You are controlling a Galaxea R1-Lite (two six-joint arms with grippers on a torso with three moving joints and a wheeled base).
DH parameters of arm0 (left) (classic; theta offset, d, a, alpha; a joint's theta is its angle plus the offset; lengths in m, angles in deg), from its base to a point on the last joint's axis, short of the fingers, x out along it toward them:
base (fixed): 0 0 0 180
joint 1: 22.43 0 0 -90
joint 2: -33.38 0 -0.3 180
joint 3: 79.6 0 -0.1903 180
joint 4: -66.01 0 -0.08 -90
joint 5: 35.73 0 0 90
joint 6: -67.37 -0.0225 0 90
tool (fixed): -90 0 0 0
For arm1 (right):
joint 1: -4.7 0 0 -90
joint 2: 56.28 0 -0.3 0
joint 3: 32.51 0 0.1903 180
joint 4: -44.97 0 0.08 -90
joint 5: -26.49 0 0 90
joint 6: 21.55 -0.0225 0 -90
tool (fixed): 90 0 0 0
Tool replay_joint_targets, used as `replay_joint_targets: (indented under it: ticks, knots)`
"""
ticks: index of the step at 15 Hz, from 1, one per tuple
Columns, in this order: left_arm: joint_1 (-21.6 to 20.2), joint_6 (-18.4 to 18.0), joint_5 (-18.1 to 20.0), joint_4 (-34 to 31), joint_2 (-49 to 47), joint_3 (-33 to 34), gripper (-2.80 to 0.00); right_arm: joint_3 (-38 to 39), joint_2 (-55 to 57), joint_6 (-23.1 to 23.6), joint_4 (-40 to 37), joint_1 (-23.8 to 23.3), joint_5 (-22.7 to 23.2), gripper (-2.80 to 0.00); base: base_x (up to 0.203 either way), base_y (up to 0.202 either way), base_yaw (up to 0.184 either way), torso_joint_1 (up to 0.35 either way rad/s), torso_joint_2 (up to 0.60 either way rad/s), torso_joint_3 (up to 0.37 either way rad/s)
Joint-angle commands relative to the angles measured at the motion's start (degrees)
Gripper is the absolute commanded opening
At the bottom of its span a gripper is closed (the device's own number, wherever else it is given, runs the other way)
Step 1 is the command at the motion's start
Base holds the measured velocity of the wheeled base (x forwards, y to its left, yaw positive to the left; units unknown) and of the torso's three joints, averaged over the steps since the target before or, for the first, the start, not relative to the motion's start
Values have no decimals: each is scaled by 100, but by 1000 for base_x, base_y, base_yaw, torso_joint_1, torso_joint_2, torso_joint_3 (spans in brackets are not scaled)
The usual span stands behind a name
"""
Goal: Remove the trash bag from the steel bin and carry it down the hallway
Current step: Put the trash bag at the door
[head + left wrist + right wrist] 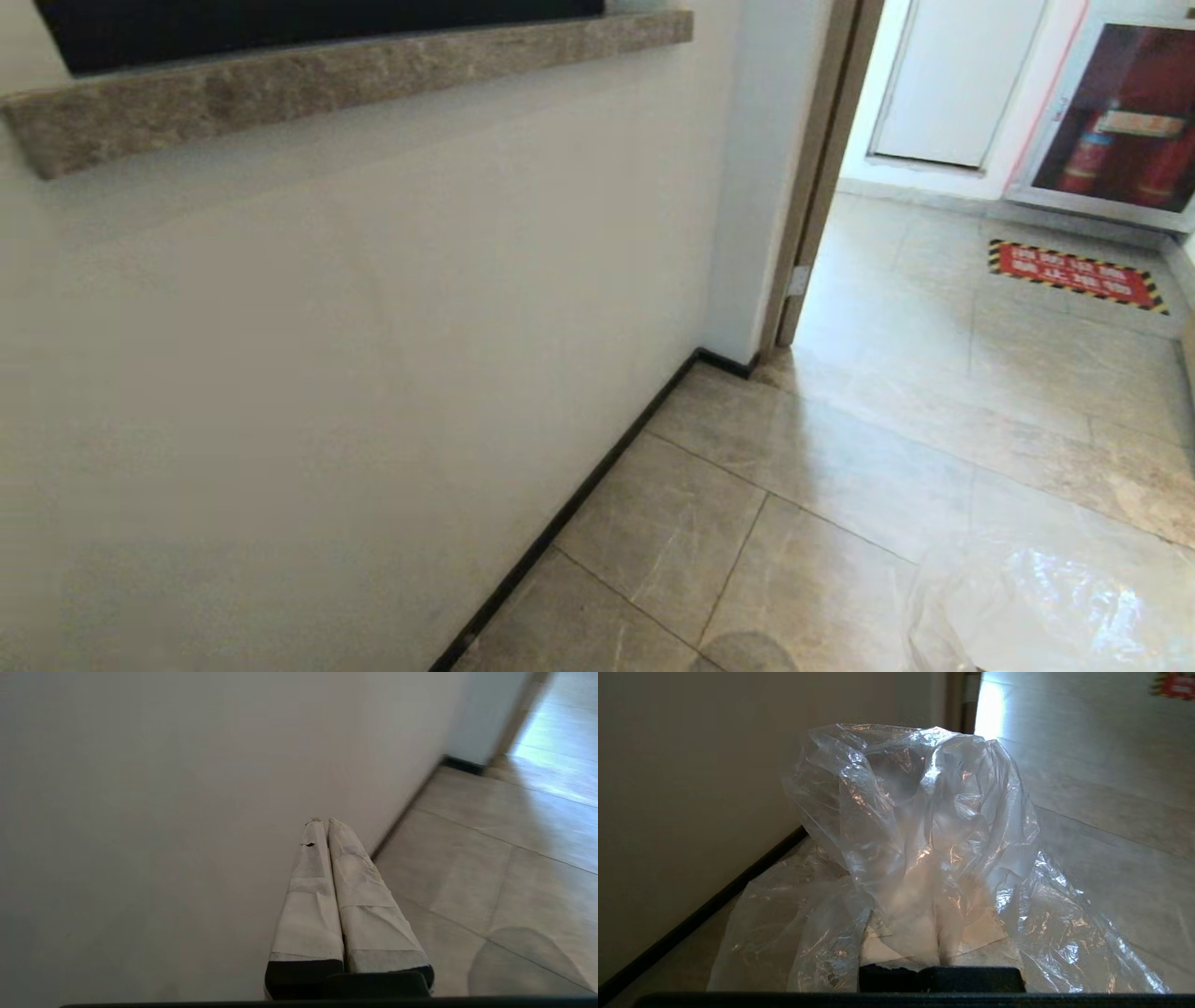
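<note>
— What's closest to you there?

— The trash bag [924, 826], clear crinkled plastic bunched over the right gripper [941, 940], which is clamped shut on it; folds spill down onto the tiles. From the head view a corner of it shows at the lower right.

— And around it?

— A big white wall [327, 373] with a dark baseboard [569, 509], glossy tiles of the hallway [840, 467] running to a doorway.

— The other arm?

— The left gripper [323, 822] hangs near the wall, taped fingers [308, 905] pressed together, holding nothing.
</note>
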Motion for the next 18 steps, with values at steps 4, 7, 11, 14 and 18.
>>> replay_joint_targets:
  ticks: [4,7,11,14,18]
  knots:
    - [0,4,0,1,-2,0,-280,9,5,4,2,0,3,-280,-1,-8,171,0,4,4]
    - [0,-2,0,1,-2,0,-280,9,11,4,2,0,-2,-280,1,-8,172,3,4,4]
    - [0,-2,0,1,-2,0,-280,12,5,4,2,0,-6,-280,1,-12,170,1,-2,1]
    - [0,-2,0,1,-2,0,-280,9,5,4,2,0,2,-280,1,-10,168,3,1,1]
    - [0,0,0,1,-2,0,-280,9,5,-14,-16,0,-6,-280,-1,-11,166,3,3,3]
